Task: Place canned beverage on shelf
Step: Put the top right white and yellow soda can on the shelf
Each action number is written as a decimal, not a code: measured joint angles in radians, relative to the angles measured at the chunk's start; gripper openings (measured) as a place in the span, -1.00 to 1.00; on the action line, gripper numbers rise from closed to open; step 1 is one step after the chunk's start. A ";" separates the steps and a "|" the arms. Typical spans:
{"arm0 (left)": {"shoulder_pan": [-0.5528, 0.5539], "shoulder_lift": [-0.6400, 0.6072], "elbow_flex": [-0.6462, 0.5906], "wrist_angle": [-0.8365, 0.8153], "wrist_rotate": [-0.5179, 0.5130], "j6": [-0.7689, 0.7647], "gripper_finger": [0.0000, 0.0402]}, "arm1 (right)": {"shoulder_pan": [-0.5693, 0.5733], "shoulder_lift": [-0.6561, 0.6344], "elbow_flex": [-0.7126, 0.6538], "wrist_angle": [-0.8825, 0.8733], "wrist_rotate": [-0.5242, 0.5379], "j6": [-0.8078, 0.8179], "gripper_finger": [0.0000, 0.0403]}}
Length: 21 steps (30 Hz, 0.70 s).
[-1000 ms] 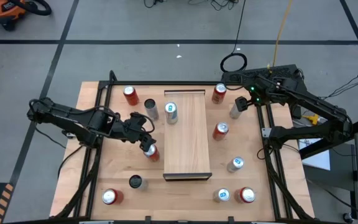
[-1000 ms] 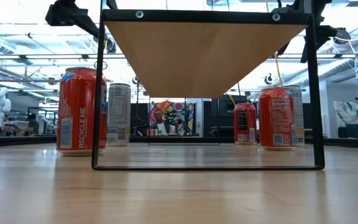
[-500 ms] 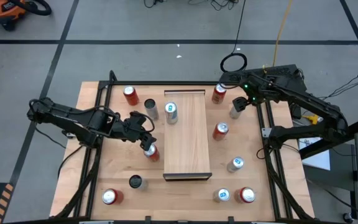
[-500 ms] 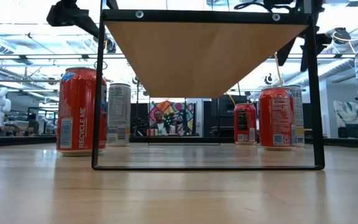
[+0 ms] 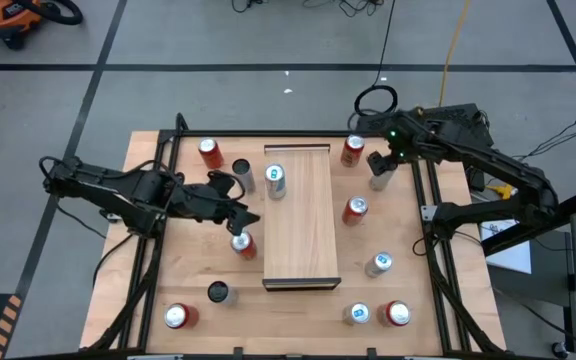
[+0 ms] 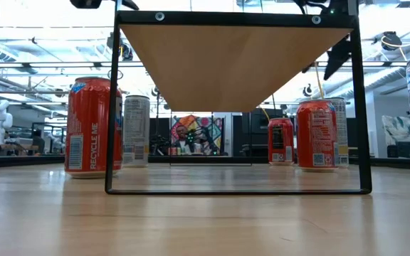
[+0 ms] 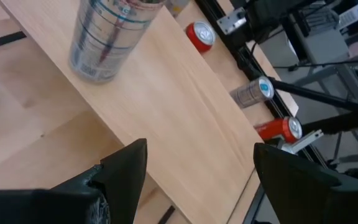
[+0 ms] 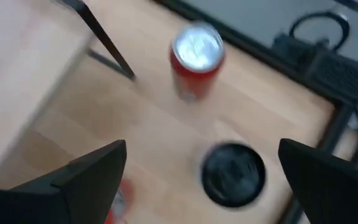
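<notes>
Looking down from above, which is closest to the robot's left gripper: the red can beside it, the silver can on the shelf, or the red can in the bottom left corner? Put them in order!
From the left gripper:
1. Red can beside it, just below the gripper.
2. Silver can at the shelf's far end.
3. Corner red can, at the table's near left.

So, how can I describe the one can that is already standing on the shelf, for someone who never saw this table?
Find the shelf, the long pale board raised in the middle of the table. At its far end, near the corner on the left arm's side, stands a silver can with a blue top. It is the only can on the board; all the others stand on the tabletop.
</notes>
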 joint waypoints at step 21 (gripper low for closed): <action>-0.053 -0.037 0.002 -0.024 0.112 0.009 0.48 | 0.095 -0.013 0.000 -0.172 -0.260 0.122 0.98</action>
